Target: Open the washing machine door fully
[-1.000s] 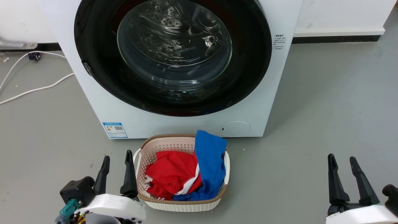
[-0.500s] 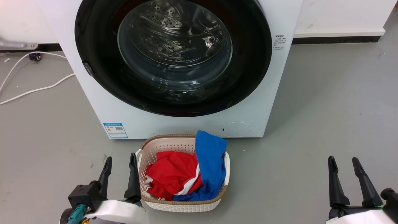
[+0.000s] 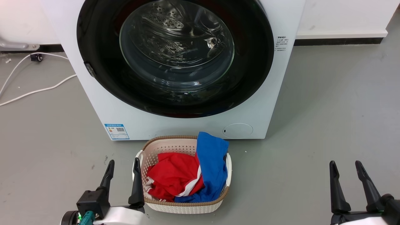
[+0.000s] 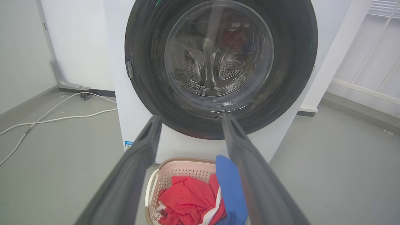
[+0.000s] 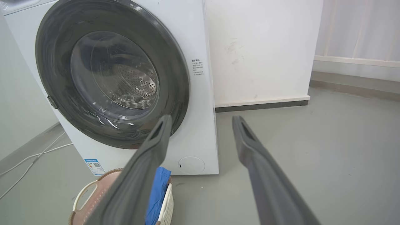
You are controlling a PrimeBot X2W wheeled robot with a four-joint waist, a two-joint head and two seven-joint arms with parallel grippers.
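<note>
The white washing machine (image 3: 175,128) stands straight ahead. The washing machine door (image 3: 253,62) lies shut, flush against the front, and the steel drum shows through its glass bowl (image 3: 176,43). A small latch piece (image 3: 90,69) sits on the door's left edge. My left gripper (image 3: 123,162) is open low at the left, well short of the door and beside the basket. My right gripper (image 3: 345,163) is open low at the right over bare floor. In the wrist views the left gripper (image 4: 191,116) and right gripper (image 5: 202,117) hold nothing, and the door (image 4: 300,62) (image 5: 178,72) faces both.
A beige laundry basket (image 3: 184,206) with red and blue clothes sits on the floor just before the machine. White cables (image 3: 37,90) trail over the grey floor at the left. A white wall with a dark skirting (image 3: 337,40) runs behind on the right.
My left gripper has drawn back, lower and slightly right in the head view. The right gripper has turned a little. The head camera has shifted slightly. The door stays shut.
</note>
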